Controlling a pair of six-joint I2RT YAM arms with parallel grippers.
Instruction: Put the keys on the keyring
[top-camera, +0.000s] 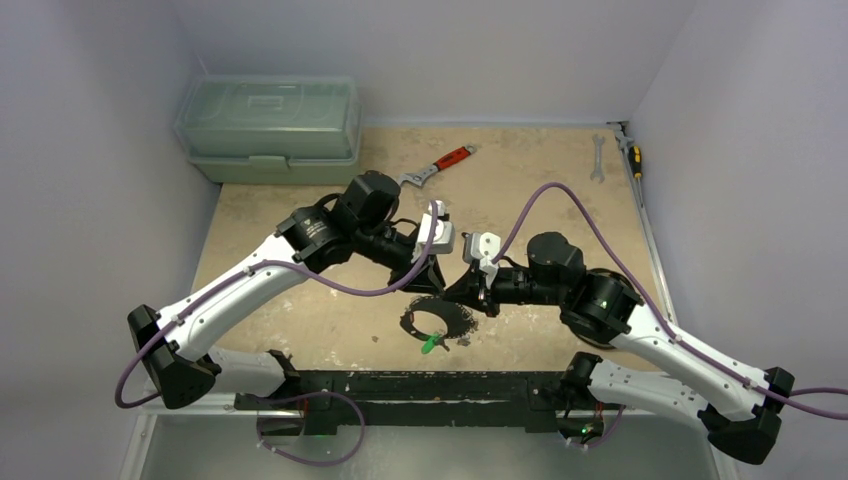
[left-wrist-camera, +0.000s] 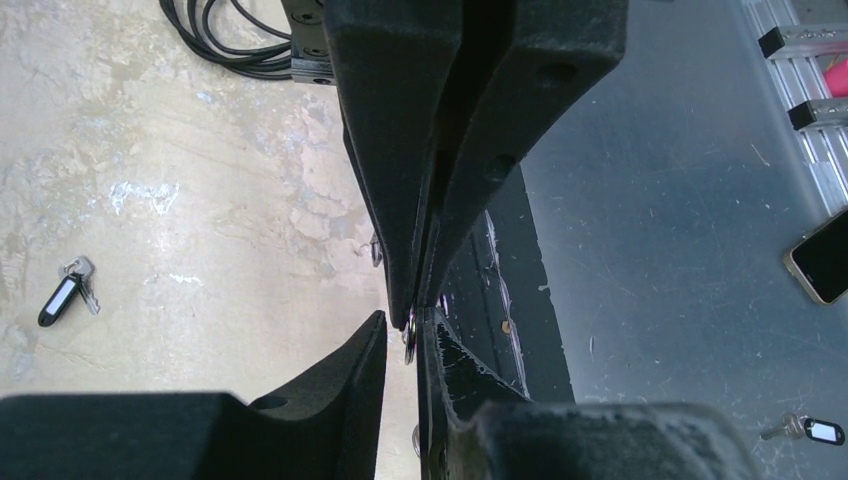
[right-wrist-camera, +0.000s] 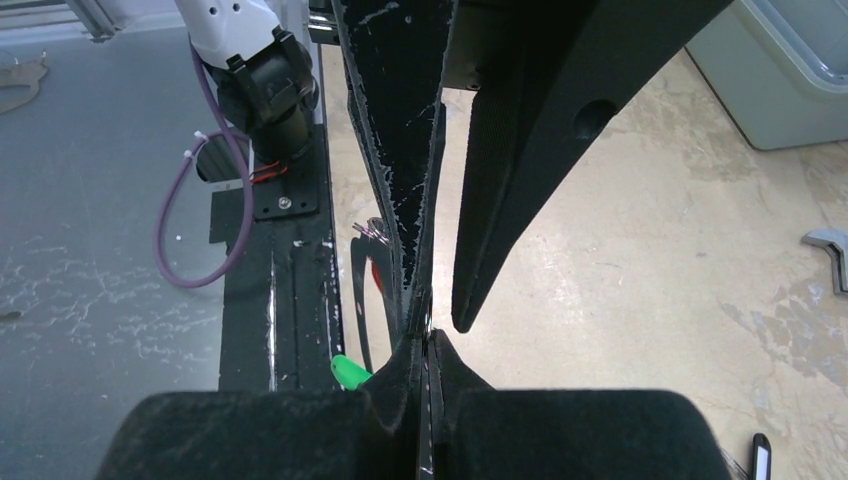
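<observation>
right gripper (right-wrist-camera: 425, 345): pressed together on a thin silvery wire. We read that as the keyring (top-camera: 409, 322), but the view is too tight to be sure.
left gripper (left-wrist-camera: 405, 322): jaws a little apart, tip to tip with the right one. A small silver eyelet (left-wrist-camera: 410, 338) sits in the gap; we cannot tell if a pad touches it.
keyring: held up off the table (top-camera: 560, 200), between both tips, with the green-tagged key (right-wrist-camera: 348, 372) beside its wire.
loose key (left-wrist-camera: 62, 296): black tag, flat on the table, well apart from the ring.
risk 1: the eyelet sits nearer one pad, so we'd expect it to twist or pop out under a pinch.
risk 2: the tips are so close they could collide and knock the wire out of the right grip.
risk 3: a dropped piece could go over the near edge. Another key (left-wrist-camera: 805, 430) lies down on the grey surface (left-wrist-camera: 680, 250).
</observation>
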